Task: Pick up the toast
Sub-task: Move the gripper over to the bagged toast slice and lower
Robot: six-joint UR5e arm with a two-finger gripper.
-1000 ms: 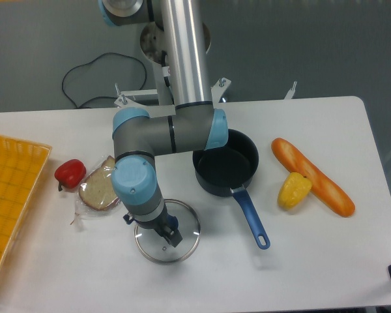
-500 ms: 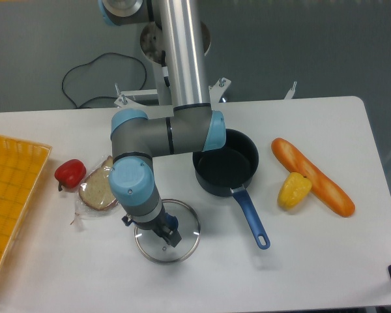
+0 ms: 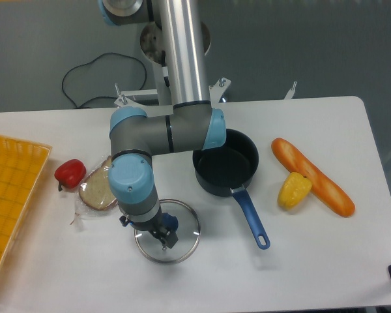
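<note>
from the fixed camera, you've got the gripper (image 3: 160, 235) hanging over the glass lid (image 3: 167, 231), down at about six o'clock from the arm's elbow, and nothing looks to be in it; the wrist hides the fingers, so you cannot tell how wide they sit. the toast (image 3: 100, 187) lies flat on the table (image 3: 313, 261) at roughly ten o'clock from the gripper, near but apart from it, still wrapped in clear plastic, with the red pepper (image 3: 70, 173) just beside it at its nine o'clock and the yellow tray (image 3: 13, 195) farther out that way. the black pan (image 3: 226, 171), yellow pepper (image 3: 294, 190) and baguette (image 3: 311, 176) sit off toward three o'clock, well apart. expect the slice to be light and soft, and the wrap slick and crinkly, so a hard pinch could crush or slip. you'd likely do best closing across the crust edges, away from the pepper side.
</note>
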